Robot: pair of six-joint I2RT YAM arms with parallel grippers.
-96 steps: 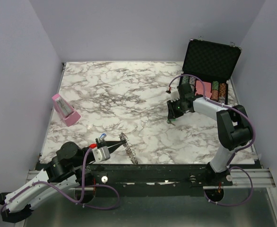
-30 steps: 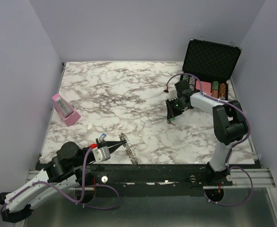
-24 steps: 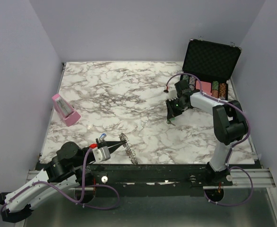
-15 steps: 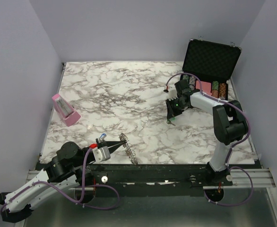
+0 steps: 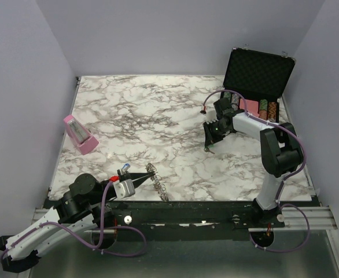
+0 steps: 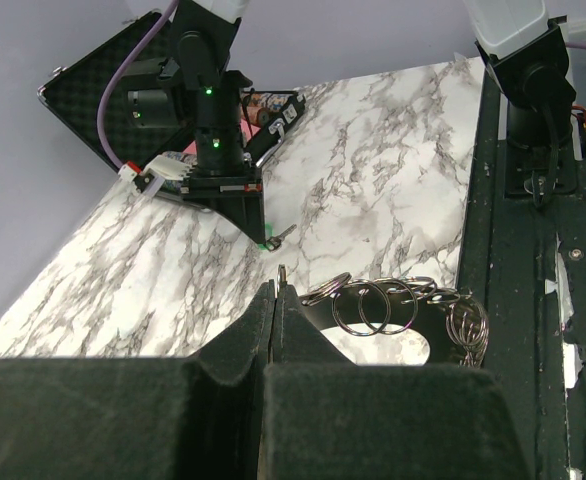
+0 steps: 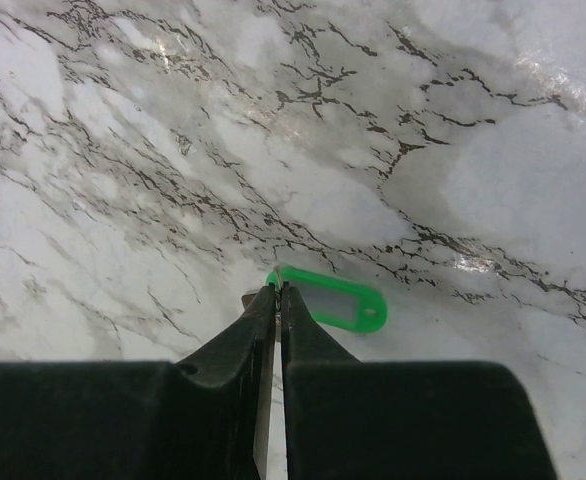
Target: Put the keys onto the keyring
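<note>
So far no key is threaded: the keyring (image 6: pixel 403 305) is gripped by the fully shut left claw (image 6: pixel 276 290) at the near tabletop (image 5: pixel 158 116) edge, while the right claw (image 7: pixel 276 290) is pinched almost closed on the green key (image 7: pixel 338 305), lying well apart.

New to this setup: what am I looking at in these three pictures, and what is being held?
Two robot arms are bolted to a marble table. One picture looks down from above; the other two come from cameras on each wrist. The left fingers are shut, apparently pinching the keyring near the front edge. The right fingers are closed on the end of a green key lying on the table. Also there: an open black case with poker chips at the back right, a pink object at the left.
</note>
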